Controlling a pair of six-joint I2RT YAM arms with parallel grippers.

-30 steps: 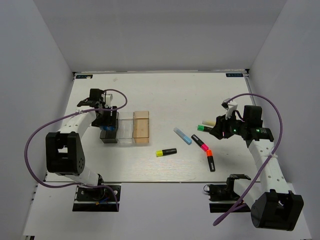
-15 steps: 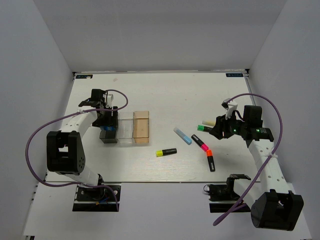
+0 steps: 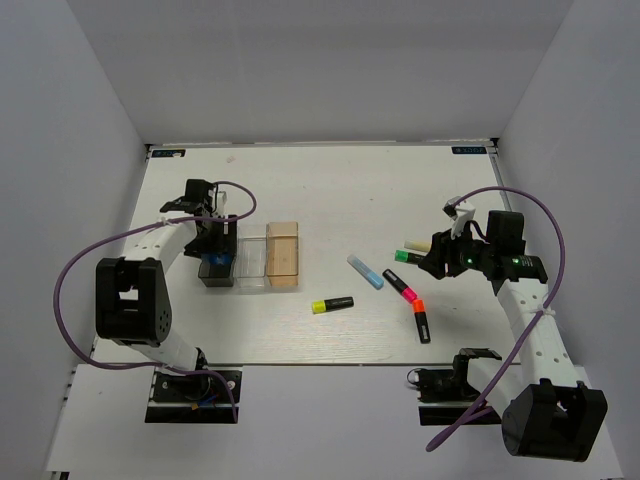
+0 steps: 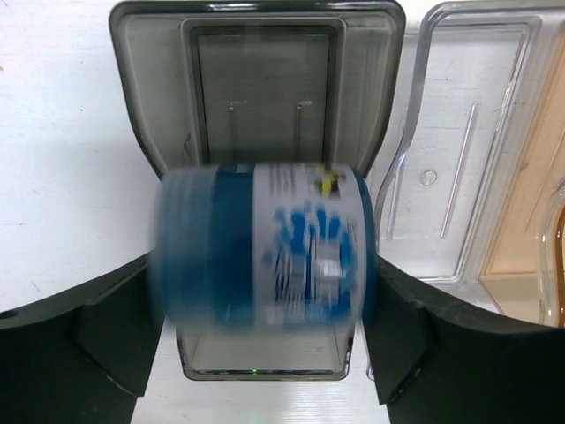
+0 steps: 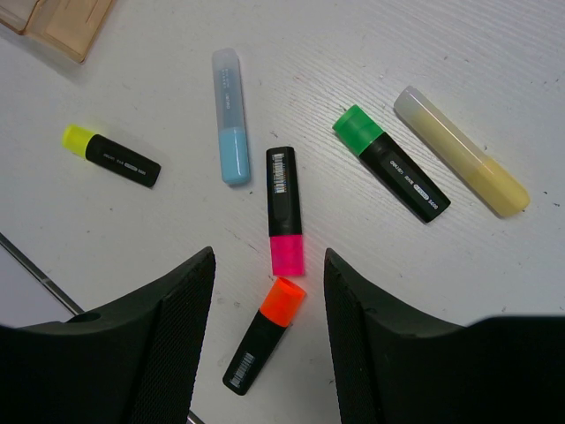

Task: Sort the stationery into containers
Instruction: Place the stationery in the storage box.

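Blue-white block (image 4: 265, 243) (blurred) between wide-spread jaws of left gripper (image 4: 262, 327), over dark grey tray (image 4: 256, 97)

White table (image 3: 320, 190), wood-grain surface. Blue label (image 3: 472, 150) at table's far right corner; second label (image 3: 170, 153) far left. Grey walls (image 3: 330, 70) enclosing table on three sides.

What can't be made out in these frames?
- Left wrist: the blue-white block is motion-blurred. Its print is unreadable, and it's unclear whether it rests on the dark grey tray floor.
- Left wrist: the tan tray is cut off by the right edge.
- Top external: the left hand covers the dark grey tray's contents.
- Top external: the yellow highlighter label is too small to read.
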